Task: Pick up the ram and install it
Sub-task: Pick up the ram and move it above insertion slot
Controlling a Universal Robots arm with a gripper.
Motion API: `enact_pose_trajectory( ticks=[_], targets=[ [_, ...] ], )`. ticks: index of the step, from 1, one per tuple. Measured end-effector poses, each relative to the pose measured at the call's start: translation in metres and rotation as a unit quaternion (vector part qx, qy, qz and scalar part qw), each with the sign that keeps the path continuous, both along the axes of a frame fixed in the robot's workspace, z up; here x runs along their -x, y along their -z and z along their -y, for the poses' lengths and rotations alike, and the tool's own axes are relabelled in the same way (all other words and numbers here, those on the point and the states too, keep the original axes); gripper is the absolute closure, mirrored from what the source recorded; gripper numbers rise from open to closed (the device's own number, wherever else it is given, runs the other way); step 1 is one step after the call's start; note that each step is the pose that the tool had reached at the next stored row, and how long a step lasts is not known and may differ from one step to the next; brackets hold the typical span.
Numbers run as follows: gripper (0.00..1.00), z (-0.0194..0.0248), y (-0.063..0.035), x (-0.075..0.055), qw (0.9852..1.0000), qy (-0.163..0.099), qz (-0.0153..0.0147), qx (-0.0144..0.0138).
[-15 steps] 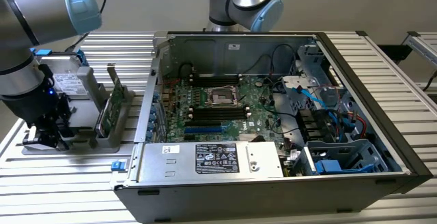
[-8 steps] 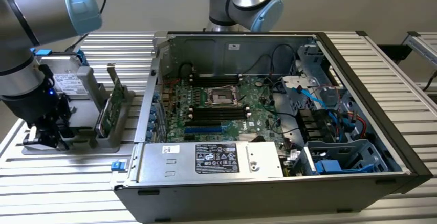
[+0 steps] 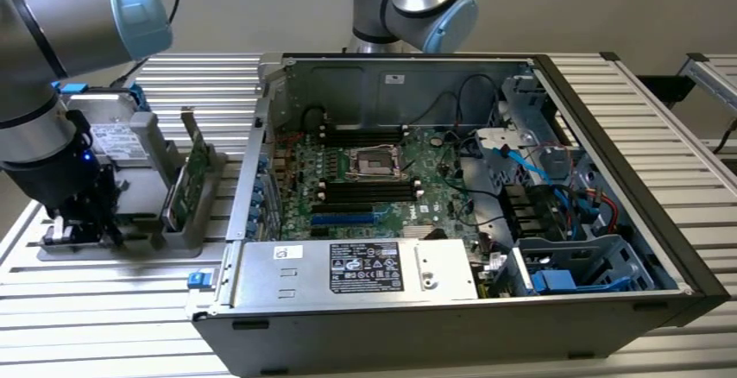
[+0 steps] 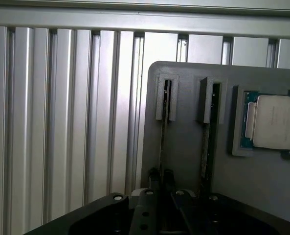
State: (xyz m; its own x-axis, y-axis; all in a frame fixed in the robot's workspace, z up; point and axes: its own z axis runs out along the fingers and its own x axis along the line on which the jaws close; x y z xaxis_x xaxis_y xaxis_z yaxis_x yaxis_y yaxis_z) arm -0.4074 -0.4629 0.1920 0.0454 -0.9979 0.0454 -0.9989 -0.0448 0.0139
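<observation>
We see the open computer case (image 3: 461,335), its power supply label (image 3: 366,267) too small to read. At its nine o'clock in the exterior view sits the grey holder (image 4: 184,147), where the gripper (image 4: 161,175) is clenched on the ram (image 4: 163,127), edge-on in its slot.

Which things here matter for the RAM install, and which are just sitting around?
Job: gripper, fingers closed on the ram in the gray holder; motherboard's memory slots.
Idle: processor chip; second stick in the neighbouring slot; taller green card; power supply.
</observation>
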Motion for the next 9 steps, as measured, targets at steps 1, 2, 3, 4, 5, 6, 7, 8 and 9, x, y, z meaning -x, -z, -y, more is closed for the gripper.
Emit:
enact_pose_trajectory(
  ticks=[1, 2, 3, 4, 5, 6, 7, 8, 9],
  targets=[
    [0.86, 0.0000, 0.0000, 0.0000, 1.0000, 0.000, 0.0000, 0.0000],
    [0.86, 0.0000, 0.0000, 0.0000, 1.0000, 0.000, -0.0001, 0.0000],
    [0.86, 0.0000, 0.0000, 0.0000, 1.0000, 0.000, -0.0001, 0.0000],
    [0.86, 0.0000, 0.0000, 0.0000, 1.0000, 0.000, -0.0002, 0.0000],
    [0.86, 0.0000, 0.0001, 0.0000, 1.0000, 0.000, -0.0002, 0.0000],
    [0.86, 0.0000, 0.0000, 0.0000, 1.0000, 0.000, -0.0001, 0.0000],
    [0.86, 0.0000, 0.0001, 0.0000, 1.0000, 0.000, -0.0001, 0.0000],
    [0.86, 0.0000, 0.0001, 0.0000, 1.0000, 0.000, -0.0001, 0.0000],
    [0.86, 0.0000, 0.0001, 0.0000, 1.0000, 0.000, -0.0001, 0.0000]
  ],
)
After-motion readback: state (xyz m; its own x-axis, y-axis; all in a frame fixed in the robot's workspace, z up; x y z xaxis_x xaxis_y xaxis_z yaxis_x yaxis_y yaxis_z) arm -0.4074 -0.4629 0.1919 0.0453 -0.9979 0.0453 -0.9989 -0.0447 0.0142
